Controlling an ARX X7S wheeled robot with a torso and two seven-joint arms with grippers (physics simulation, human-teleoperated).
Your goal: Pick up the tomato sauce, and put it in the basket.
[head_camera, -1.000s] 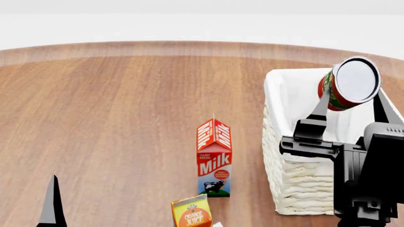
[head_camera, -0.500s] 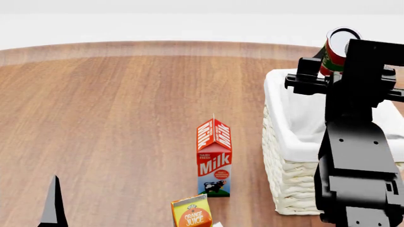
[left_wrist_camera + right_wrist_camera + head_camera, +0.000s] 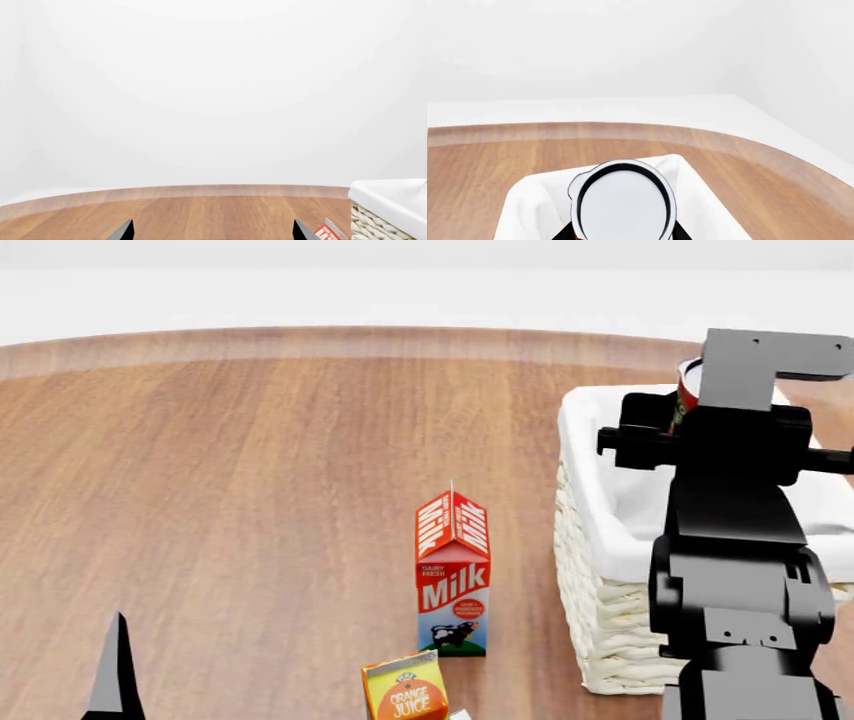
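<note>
Over basket [image 3: 587, 540], right side of table: right gripper [image 3: 694, 405] clenched on tomato sauce [image 3: 622, 202], can held above liner opening, silver end toward wrist camera. Drop path looks straight down. Left gripper [image 3: 210, 232] spread, empty, well apart.

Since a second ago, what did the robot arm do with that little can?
The right gripper swung the small tin can of tomato sauce from near the camera out over the cream woven basket's far end, still clamped on it. In the head view the arm now hides most of the can. The red milk carton, the orange juice carton and the left gripper stayed put.
</note>
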